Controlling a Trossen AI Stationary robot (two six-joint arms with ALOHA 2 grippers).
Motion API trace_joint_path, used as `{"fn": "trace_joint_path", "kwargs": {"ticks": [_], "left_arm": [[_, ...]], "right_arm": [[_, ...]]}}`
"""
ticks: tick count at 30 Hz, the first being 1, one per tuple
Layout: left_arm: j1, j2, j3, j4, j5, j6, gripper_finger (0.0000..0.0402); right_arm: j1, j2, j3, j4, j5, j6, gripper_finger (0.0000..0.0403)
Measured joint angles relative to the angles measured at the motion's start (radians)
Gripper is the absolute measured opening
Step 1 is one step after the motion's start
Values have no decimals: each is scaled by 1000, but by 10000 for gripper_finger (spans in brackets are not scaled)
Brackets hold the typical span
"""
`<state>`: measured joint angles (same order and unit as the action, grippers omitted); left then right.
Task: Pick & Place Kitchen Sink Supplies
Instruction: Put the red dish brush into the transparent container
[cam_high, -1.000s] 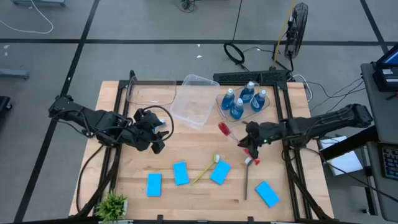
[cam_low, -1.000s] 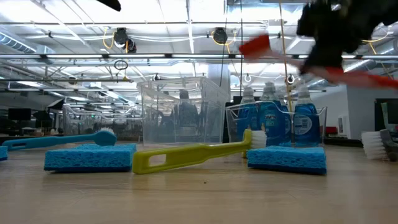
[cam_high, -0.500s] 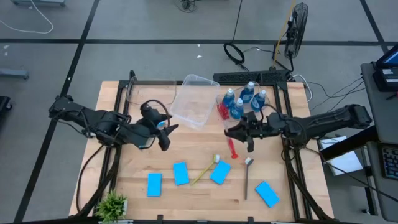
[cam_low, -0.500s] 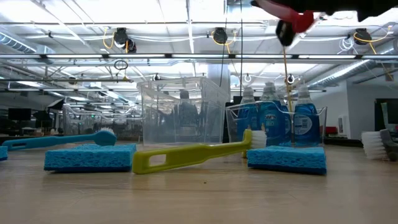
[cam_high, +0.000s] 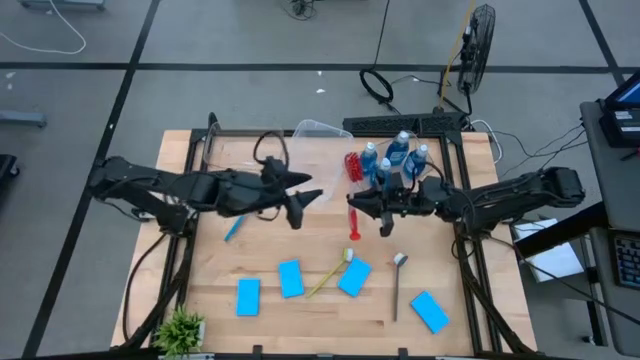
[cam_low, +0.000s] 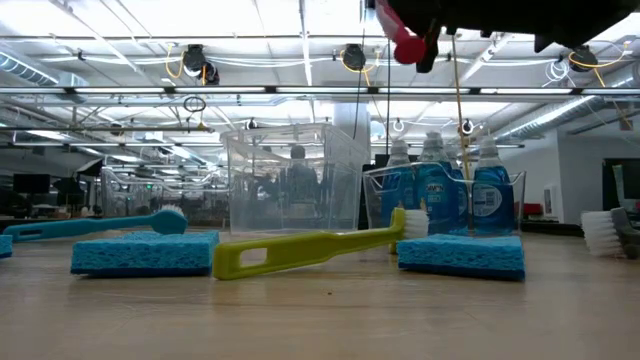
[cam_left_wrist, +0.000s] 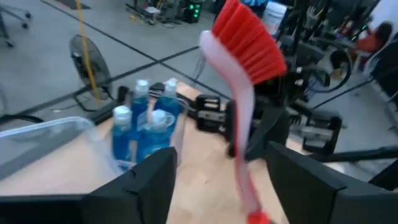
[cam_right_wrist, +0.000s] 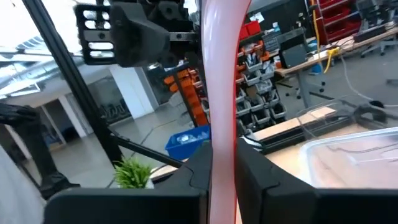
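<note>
High view: right gripper (cam_high: 353, 203) clamped on red brush (cam_high: 353, 190), held above table (cam_high: 200, 290), bristles beside bottles (cam_high: 392, 160). Left gripper (cam_high: 308, 200) fingers apart, empty, facing it, near.

clear tubs (cam_high: 305, 135) at the table's (cam_high: 300, 240) far side; potted plant (cam_high: 181, 326) at its near-left corner.

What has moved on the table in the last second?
The right gripper, still shut on the red brush, carried it left toward the middle. The left gripper swung out to meet it, jaws open. The blue brush now lies uncovered. Sponges, yellow brush and bottles stayed put.
</note>
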<state>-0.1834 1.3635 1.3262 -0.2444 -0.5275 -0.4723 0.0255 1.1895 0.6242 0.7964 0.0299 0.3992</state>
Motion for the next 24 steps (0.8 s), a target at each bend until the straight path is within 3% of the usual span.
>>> {"fn": "trace_joint_path", "kwargs": {"ticks": [10,24], "left_arm": [[68,121,0,243,182,29,331],[143,193,0,298,197,19,340]], "right_arm": [[-34,5,10,-9,49,-49,28],[-31,5,9,-30,39,-56,28]]}}
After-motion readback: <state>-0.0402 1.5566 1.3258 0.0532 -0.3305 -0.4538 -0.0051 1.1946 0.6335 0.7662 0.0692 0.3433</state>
